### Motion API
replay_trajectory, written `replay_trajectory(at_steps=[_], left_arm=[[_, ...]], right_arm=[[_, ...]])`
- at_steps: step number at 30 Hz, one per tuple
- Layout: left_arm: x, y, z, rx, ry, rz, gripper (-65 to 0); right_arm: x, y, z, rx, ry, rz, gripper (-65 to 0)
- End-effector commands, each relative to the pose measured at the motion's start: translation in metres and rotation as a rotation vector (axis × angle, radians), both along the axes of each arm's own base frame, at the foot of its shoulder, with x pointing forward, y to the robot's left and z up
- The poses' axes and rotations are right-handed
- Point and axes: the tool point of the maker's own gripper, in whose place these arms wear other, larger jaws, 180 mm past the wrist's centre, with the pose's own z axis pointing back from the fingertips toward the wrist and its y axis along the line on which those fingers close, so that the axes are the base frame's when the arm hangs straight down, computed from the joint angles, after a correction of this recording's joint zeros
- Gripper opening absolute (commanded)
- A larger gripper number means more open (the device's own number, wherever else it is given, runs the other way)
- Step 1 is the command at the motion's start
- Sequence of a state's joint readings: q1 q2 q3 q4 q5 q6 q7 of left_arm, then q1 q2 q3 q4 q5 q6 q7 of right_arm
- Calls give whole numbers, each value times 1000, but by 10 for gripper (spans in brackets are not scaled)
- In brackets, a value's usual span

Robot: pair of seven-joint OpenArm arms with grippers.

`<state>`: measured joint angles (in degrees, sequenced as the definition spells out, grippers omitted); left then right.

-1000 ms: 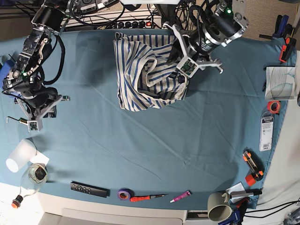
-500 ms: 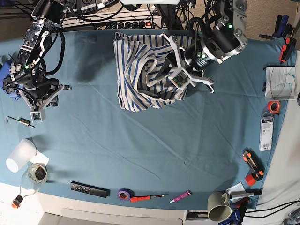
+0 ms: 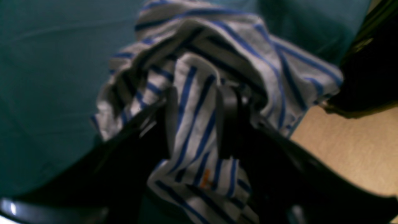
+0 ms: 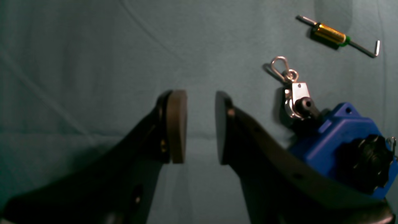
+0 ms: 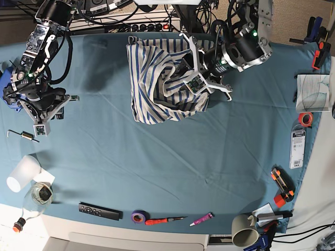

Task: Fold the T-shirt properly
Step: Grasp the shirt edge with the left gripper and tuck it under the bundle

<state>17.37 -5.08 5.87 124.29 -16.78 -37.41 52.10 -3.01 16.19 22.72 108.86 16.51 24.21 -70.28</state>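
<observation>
The T-shirt (image 5: pixel 154 78), white with thin blue stripes, lies crumpled in a heap at the back middle of the teal table cover (image 5: pixel 172 151). My left gripper (image 5: pixel 192 83) is held above the heap's right side. In the left wrist view, its fingers (image 3: pixel 228 124) stand apart and a striped fold of the T-shirt (image 3: pixel 248 53) shows between them, so the left gripper (image 3: pixel 199 124) is open above the cloth. My right gripper (image 5: pixel 39 128) hangs at the table's left, far from the shirt. The right wrist view shows that right gripper (image 4: pixel 200 124) open, with only bare cover between the pads.
A blue block (image 4: pixel 342 146), a metal clip (image 4: pixel 292 90) and a hex key (image 4: pixel 331 34) lie beside the right gripper. Along the front are a plastic cup (image 5: pixel 23 172), a remote (image 5: pixel 99 210), purple tape (image 5: pixel 138 216) and a mug (image 5: pixel 245 230). Tools line the right edge (image 5: pixel 298 141).
The left gripper has moved slightly left, still above the crumpled shirt. The right gripper moved back a little early on and has since stayed almost still.
</observation>
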Motion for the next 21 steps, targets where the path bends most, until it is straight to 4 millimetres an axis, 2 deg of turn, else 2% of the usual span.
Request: replay_trajectory(at_steps=[1,5,12,15,18,21], left_arm=[[7,-4,10,-29,-36,-5,-432],[14,-8,-2,25,-31,-26,-432],[-2,-28,-32,134,12,-117,-432],[4,-28,-34,153,19,-48,-435],[16,-19,-32,180,9,44,-500],[25,-7,-28,216,-12,112,-631]], right_arm=[[8,-4,15,-19,-48,7,-485],[8,-4,15,-19,-48,7,-485],[7,-7,15,-36,-45,1,-485],[7,-9,15,-51,-46,-5,-485],[7,-9,16,-52,-47,-5,-485],[8,-9,16,-51,-50,-4,-485]])
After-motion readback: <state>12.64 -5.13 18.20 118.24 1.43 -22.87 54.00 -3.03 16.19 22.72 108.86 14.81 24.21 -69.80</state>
